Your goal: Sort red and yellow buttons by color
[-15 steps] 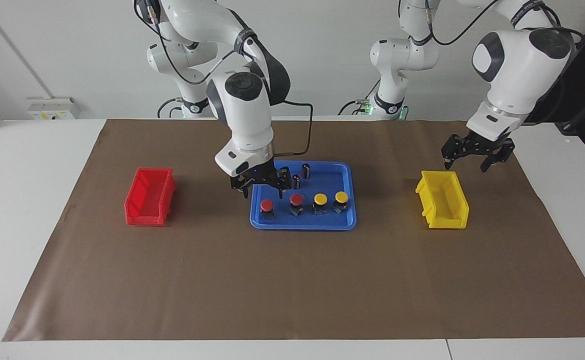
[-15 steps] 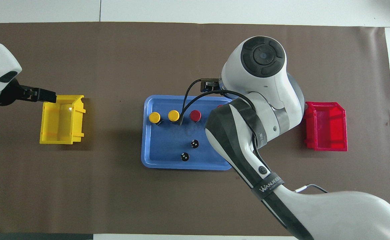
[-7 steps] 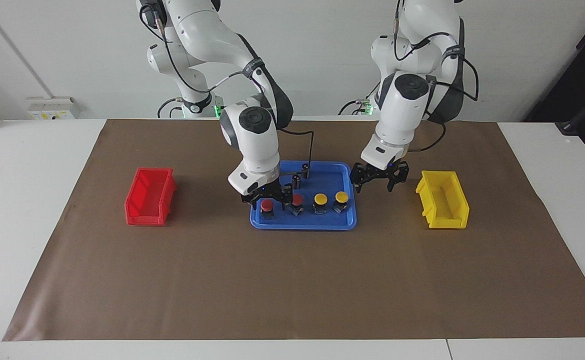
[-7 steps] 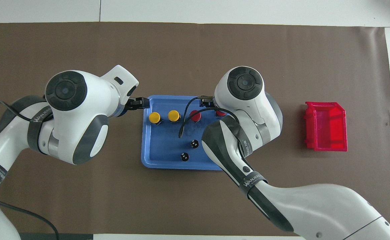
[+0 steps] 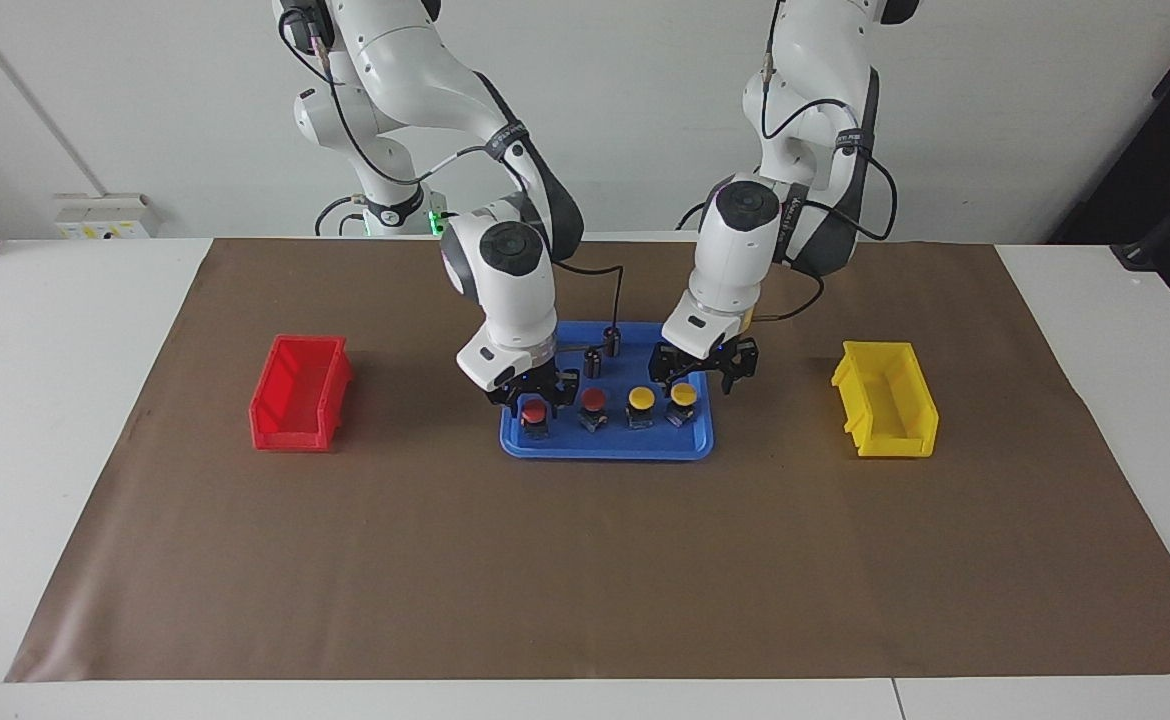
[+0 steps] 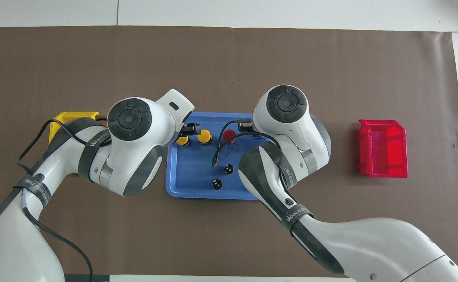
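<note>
Facing view
Tray: a blue tray (image 5: 605, 452) lies at the centre of the frame, with all four buttons in one row along its lower edge.
Red buttons: the end red button (image 5: 534, 411) stands at the row's left end in the frame, and the second red button (image 5: 594, 401) is just beside it.
Yellow buttons: the inner yellow button (image 5: 641, 399) comes next, then the end yellow button (image 5: 683, 394) at the row's right end in the frame.
Right gripper: the right gripper (image 5: 533, 398) is down around the end red button. Whether the claw has closed on the button cannot be told.
Left gripper: the left gripper (image 5: 700, 378) hangs just over the end yellow button with its claw spread wide, holding nothing.
Bins: the red bin (image 5: 300, 393) is at the middle left of the frame and the yellow bin (image 5: 887, 400) at the middle right. Both have nothing in them.
Extras: two dark cylinders (image 5: 611, 340) stand in the upper half of the tray.

Overhead view
Visible buttons: both yellow caps and the second red button (image 6: 229, 135) show along the tray's upper edge.
Hidden: the end red button and the right gripper are covered by the right arm's wrist.
Left gripper: its dark tips (image 6: 190, 129) overlap the end yellow button (image 6: 182, 140).
Bins: the red bin (image 6: 383, 149) is at the right of the frame. Only a corner of the yellow bin (image 6: 66, 117) shows past the left arm.

Progress
Done: nothing is sorted.
In hand: the first pick on each side, by my reading.
Left: four lifts and four drops.
</note>
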`<state>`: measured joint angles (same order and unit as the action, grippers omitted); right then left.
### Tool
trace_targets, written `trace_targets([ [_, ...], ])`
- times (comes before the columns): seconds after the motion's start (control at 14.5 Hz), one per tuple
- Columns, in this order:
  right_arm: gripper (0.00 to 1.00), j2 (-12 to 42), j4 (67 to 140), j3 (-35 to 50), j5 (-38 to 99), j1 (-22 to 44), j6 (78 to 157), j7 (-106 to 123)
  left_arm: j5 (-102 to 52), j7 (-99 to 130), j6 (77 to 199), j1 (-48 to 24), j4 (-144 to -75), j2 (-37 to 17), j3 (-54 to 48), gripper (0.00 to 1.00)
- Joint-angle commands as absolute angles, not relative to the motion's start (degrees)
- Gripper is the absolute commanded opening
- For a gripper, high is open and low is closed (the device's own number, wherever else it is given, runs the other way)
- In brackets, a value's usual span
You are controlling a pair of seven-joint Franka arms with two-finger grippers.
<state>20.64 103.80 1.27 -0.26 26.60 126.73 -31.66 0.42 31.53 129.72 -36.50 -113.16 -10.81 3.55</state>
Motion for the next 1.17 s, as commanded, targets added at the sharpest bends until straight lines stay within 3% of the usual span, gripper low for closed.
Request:
trace_targets([
  [0.0,0.16,19.5,101.5,1.1,0.4,25.9,124.2,-30.9,1.7,32.9,131.8,-38.1,-116.0,-10.6,4.7,0.97],
  [0.21,0.15,19.1,90.3,1.1,0.9,21.7,109.6,-25.1,1.8,32.9,133.5,-38.1,-117.2,-10.7,4.7,0.93],
  [0.34,0.15,13.7,90.3,1.1,2.3,15.1,103.4,-14.5,1.8,32.9,133.6,-38.1,-117.2,-11.0,4.7,0.83],
  [0.41,0.15,11.5,90.6,1.0,3.2,11.8,99.4,-9.0,1.8,32.9,133.7,-38.0,-117.2,-11.5,4.7,0.75],
  [0.55,0.16,6.7,94.6,1.0,3.3,4.6,94.1,0.4,1.8,33.0,134.2,-37.7,-117.2,-11.5,4.7,0.43],
  [0.69,0.16,4.6,99.6,0.9,3.3,-1.6,94.7,8.9,1.8,33.0,134.9,-37.5,-117.2,-11.6,4.7,0.13],
  [0.76,0.16,3.5,102.3,0.9,3.3,-3.7,96.6,11.6,1.8,33.1,135.1,-37.5,-117.2,-11.6,4.7,0.07],
  [0.83,0.16,2.0,106.3,0.8,3.3,-5.2,99.6,13.0,1.7,33.8,135.1,-37.5,-116.9,-11.7,4.7,0.03],
  [1.1,0.16,-2.5,119.9,0.8,3.2,-6.7,113.4,15.5,1.8,35.8,132.8,-38.2,-115.6,-11.6,4.7,0.02],
])
